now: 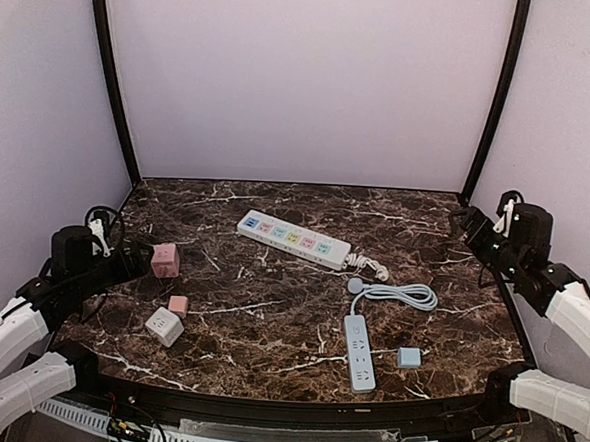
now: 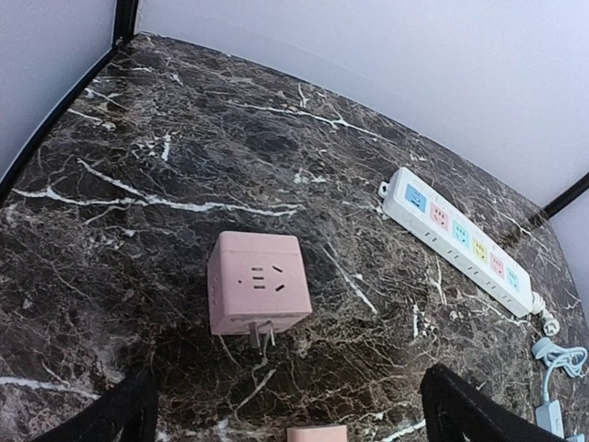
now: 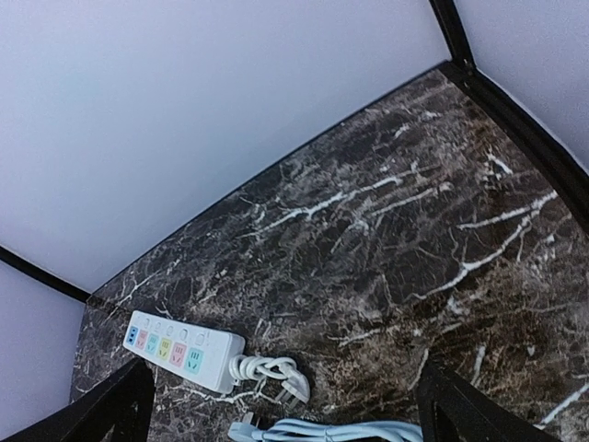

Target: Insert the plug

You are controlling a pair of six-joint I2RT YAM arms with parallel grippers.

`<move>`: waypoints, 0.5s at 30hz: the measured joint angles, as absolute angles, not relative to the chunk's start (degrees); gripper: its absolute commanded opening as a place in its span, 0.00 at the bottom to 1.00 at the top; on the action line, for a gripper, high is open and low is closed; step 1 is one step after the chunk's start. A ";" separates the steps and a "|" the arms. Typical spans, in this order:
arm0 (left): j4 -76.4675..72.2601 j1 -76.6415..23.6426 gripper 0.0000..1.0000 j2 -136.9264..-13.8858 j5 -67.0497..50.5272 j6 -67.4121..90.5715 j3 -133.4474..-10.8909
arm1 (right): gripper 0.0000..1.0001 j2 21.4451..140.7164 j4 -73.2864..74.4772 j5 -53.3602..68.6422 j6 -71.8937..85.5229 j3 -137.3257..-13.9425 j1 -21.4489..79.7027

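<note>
One pink cube plug sits by the tabletop left edge, prongs facing your nearer left pincer; it and the right pincer gape wide, empty.

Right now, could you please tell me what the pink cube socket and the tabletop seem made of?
Pink cube socket: likely matte moulded plastic, given its even colour and rounded edges; its prongs look like thin bare metal. Tabletop: dark marble or a marble-look laminate, brown with white veins and a mild sheen; I cannot tell which.
</note>
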State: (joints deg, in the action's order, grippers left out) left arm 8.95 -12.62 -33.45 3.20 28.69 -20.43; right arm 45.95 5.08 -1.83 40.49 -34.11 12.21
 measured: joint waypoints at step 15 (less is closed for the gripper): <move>6.79 -26.37 1.00 -37.10 1.37 26.20 -20.53 | 0.99 68.36 28.53 3.86 39.77 -50.02 17.91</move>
